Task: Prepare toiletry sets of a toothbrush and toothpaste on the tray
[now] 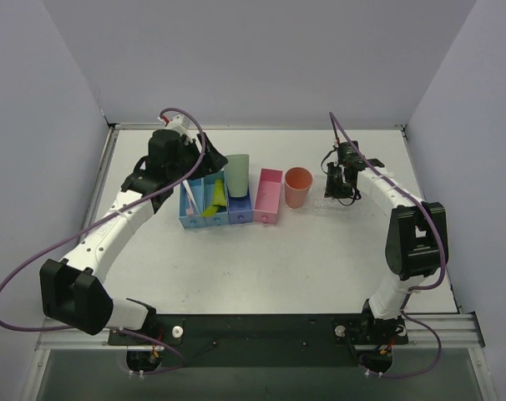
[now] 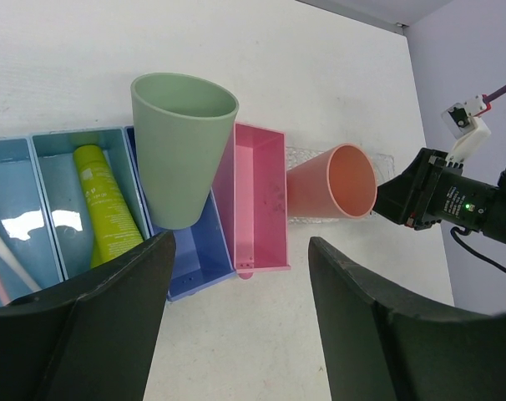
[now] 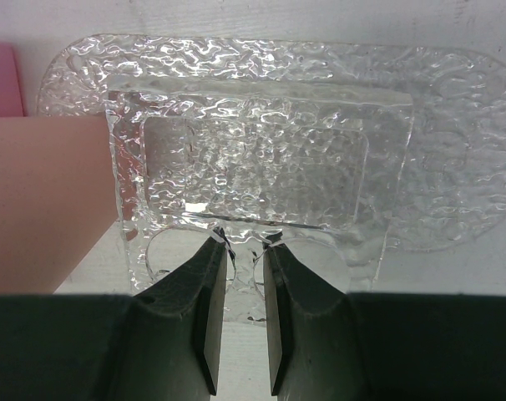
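1. Matte white table (image 1: 303,259), pale lavender walls (image 1: 261,58).
2. Clear, bumpy oblong tray (image 3: 253,150) lies toward the far right edge; right gripper (image 3: 245,251) pinches a clear box above it.
3. Spread wide, left gripper (image 2: 236,334) hangs above glossy blue bins (image 2: 78,134) holding lime toothpaste (image 2: 103,200) tube and thin white toothbrush (image 2: 7,251).

The white table (image 1: 320,251) carries blue bins (image 1: 192,222), a pink box (image 1: 266,219) and the tray (image 3: 261,83).

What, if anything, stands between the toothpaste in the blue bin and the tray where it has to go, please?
Three things stand in a row between them: the green cup in the darker blue bin, the pink box, and the orange cup on the tray's left end. The toothpaste would likely have to be carried over them.
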